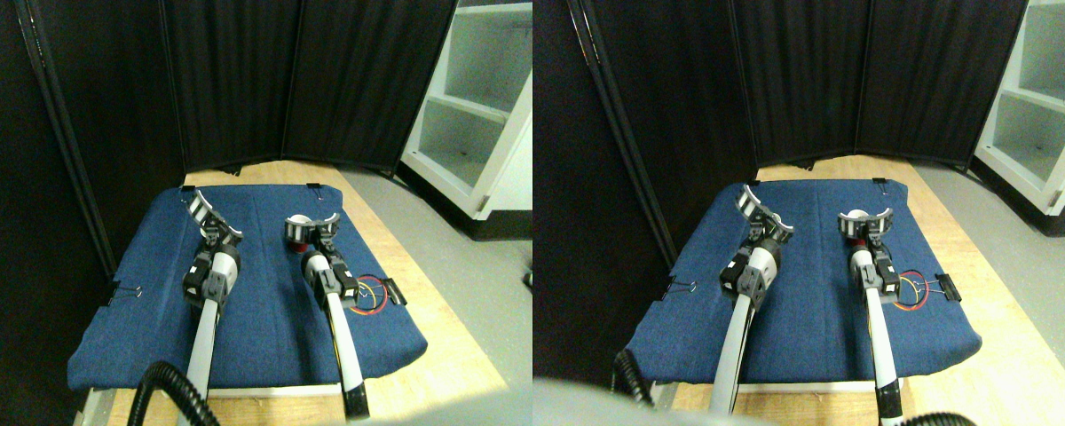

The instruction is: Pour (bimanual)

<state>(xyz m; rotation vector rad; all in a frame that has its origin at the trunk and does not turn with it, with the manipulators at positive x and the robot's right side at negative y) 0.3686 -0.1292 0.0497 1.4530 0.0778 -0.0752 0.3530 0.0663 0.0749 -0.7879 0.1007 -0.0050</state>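
Note:
Both manipulators reach over a blue cloth [257, 302]. My left gripper [213, 217] hovers over the cloth's far left part, its striped fingers [198, 204] spread open with nothing between them. My right gripper [311, 225] is over the far right part of the cloth, also spread open. A small white round object [300, 218] shows just at its left finger. The object does not fill the gap, and I cannot tell whether it touches the finger. No other cup or container is in view.
The cloth lies clipped on a wooden tabletop [448, 355]. Coloured wires and a small black part [377, 293] rest on the cloth's right side. Black curtain panels [231, 80] stand behind and to the left, and a white shelf unit [479, 106] stands at the right.

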